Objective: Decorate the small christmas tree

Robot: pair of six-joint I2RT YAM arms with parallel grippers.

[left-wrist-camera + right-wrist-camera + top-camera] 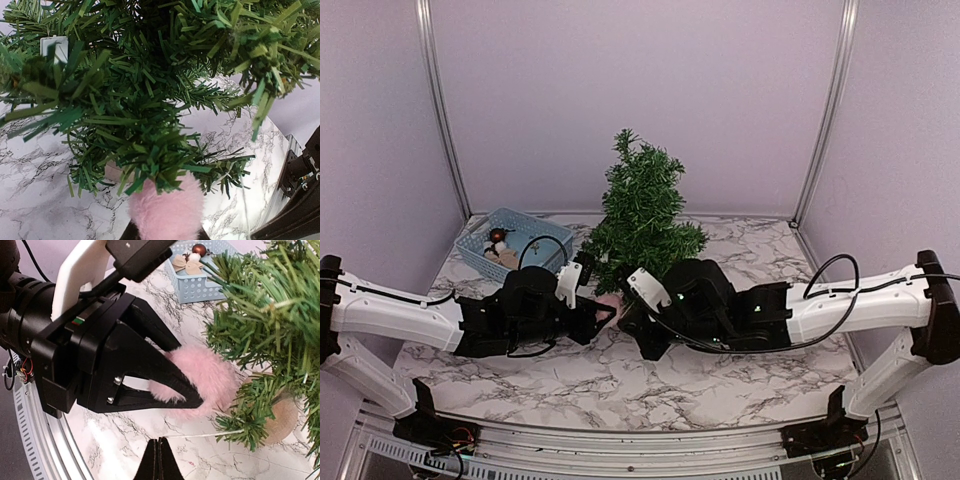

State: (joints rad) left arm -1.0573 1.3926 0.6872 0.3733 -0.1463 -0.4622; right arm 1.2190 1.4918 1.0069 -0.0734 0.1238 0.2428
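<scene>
The small christmas tree point(640, 210) stands at the table's back centre, its tan stump point(282, 420) showing under the low branches point(140, 100). A fluffy pink pom-pom point(205, 375) is clamped in my left gripper point(605, 312), pressed up against the lowest branch tips point(160, 165); only slivers of its black fingers point(131, 233) show. A thin white string point(200, 434) runs from the branch beside the pom-pom to my right gripper point(160, 441). That gripper is shut, pinching the string's end well above the marble. Both grippers meet at the tree's front foot point(620, 305).
A light blue basket point(510, 243) with a red ball and tan ornaments point(192, 260) sits at the back left. A white tag point(54, 47) hangs in the branches. The left arm's black body point(75, 350) fills the space close to my right gripper.
</scene>
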